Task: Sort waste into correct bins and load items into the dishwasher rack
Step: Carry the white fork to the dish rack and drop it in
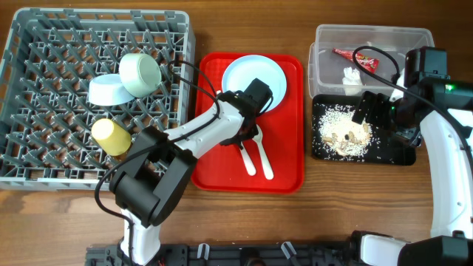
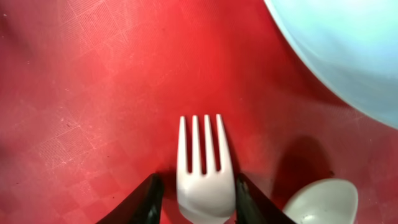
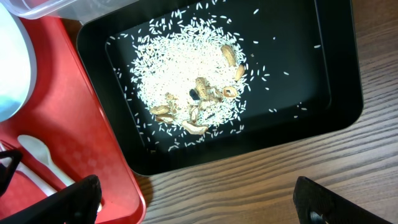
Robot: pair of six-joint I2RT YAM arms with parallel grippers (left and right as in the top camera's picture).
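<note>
The white plastic fork (image 2: 202, 168) is judged light, thin, stiff and slippery. It lies flat on the red tray (image 2: 93, 93) beside the spoon (image 2: 323, 202) and is best taken across the neck. There it is flanked by the lowered left end effector (image 2: 199, 199), narrowly parted and not clamped. The right end effector (image 3: 202, 202) is held wide above the black tray (image 3: 336, 93).
</note>
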